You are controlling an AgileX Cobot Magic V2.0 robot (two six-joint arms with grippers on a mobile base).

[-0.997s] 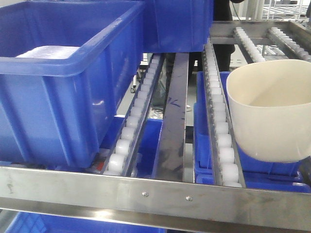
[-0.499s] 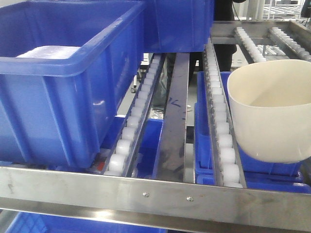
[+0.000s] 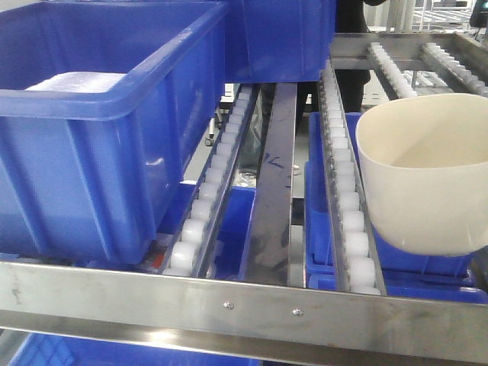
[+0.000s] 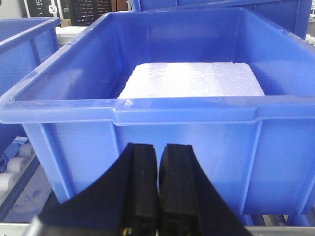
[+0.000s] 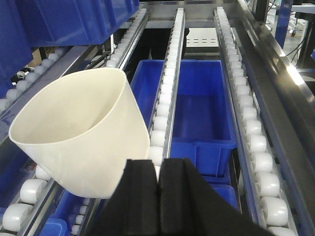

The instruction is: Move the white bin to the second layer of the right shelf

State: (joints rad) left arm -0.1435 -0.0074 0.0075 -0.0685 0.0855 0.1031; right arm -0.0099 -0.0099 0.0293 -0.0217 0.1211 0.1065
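Over the roller rows, white bin [image 3: 427, 179] unmoved since 1 s ago; right gripper [image 5: 158, 169] clenched, unladen; left gripper [image 4: 158, 169] clenched, unladen

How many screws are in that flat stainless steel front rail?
2, side by side near the middle of the flat stainless steel front rail: left screw, right screw. More may lie beyond the picture's edges.

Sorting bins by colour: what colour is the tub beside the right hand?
Cream-white, plain and glossy. The white bin shows best in the right wrist view, beside the right hand.
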